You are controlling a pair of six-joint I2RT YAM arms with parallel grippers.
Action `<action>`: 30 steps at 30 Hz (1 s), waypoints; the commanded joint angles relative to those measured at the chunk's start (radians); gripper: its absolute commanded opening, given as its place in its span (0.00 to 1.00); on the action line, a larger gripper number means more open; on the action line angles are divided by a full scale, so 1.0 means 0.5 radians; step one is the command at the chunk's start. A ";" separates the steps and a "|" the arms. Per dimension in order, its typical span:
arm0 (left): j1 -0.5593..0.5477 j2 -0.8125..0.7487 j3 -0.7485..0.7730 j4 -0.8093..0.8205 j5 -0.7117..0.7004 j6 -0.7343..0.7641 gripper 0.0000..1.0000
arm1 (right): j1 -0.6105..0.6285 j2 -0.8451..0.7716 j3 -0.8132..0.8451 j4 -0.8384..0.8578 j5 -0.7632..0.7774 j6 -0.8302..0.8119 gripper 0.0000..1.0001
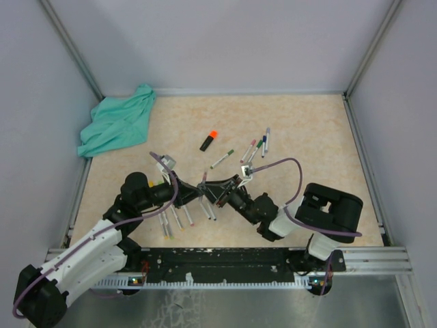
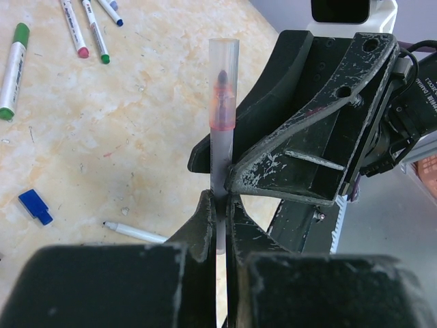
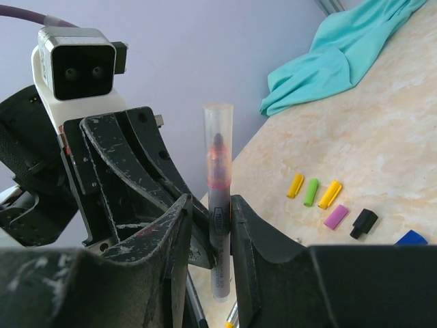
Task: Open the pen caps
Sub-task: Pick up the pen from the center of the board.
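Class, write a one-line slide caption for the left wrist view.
Left fingers pinch a clear-capped pen, right fingers beside it.

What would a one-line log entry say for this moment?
left jaws: shut on pen | right jaws: flanking same pen, grip unclear | clear cap: on | stage: cap not yet pulled

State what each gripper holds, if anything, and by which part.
Left fingers clamp the pen by its grey barrel. Right fingers flank that barrel below the clear cap; a firm hold cannot be told.
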 commanded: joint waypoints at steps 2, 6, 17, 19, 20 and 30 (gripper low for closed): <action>-0.014 -0.027 0.012 0.084 0.064 -0.001 0.00 | -0.012 0.018 0.086 0.140 -0.034 0.025 0.29; -0.014 -0.044 0.014 0.091 0.063 0.001 0.00 | -0.012 0.022 0.092 0.121 -0.037 0.034 0.29; -0.014 -0.040 0.017 0.088 0.060 -0.001 0.03 | -0.012 0.005 0.067 0.130 -0.002 0.034 0.14; -0.014 -0.042 0.025 0.081 0.064 -0.005 0.08 | -0.013 -0.008 0.043 0.161 0.023 0.034 0.02; -0.014 -0.047 0.025 0.075 0.070 -0.006 0.11 | -0.013 -0.011 0.022 0.182 0.043 0.032 0.00; -0.015 -0.203 0.203 -0.179 0.165 -0.010 0.51 | -0.015 -0.077 -0.108 0.331 0.047 -0.040 0.00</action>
